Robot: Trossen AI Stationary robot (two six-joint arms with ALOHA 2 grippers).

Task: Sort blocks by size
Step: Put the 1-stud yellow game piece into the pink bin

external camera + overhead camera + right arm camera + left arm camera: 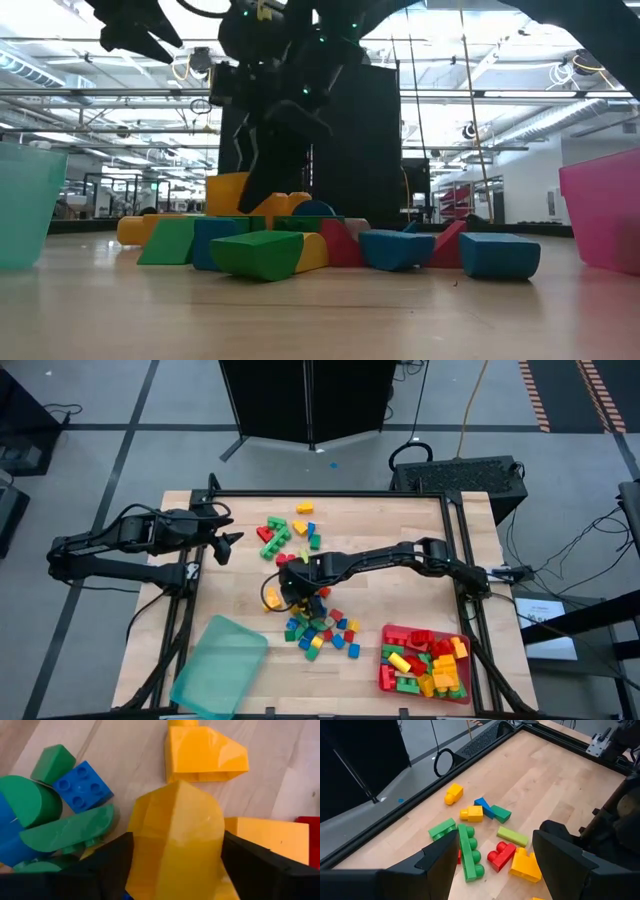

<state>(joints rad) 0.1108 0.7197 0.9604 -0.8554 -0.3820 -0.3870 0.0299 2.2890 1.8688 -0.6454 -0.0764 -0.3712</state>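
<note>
Two piles of blocks remain loose on the tabletop [400,530]: one near the far edge [288,532], one mid-tabletop toward the near edge [318,630]. Red tray [392,678] at the near right corner already holds a heap; teal tray [220,665] at the near left corner looks empty.

Right gripper [172,865] is down in the mid pile, fingers apart and straddling a big yellow block [175,835], not visibly clamped yet. Left gripper [492,857] hangs near the left edge, fingers spread wide, nothing between them, aimed at the far pile.

Risks, my read:
- Yellow block has sloped faces, so the fingers could slide off or squirt it out on closing.
- Neighbours sit tight: another yellow piece [205,752] and a green curved block [65,832] are just beside, so closing may shove or drag them.

View differences: right wrist view shows the straddle and the crowding; high view hides that under the arm but gives both trays and pile layout. Low view shows stacked blocks, the gripper body above and both trays at the sides.
</note>
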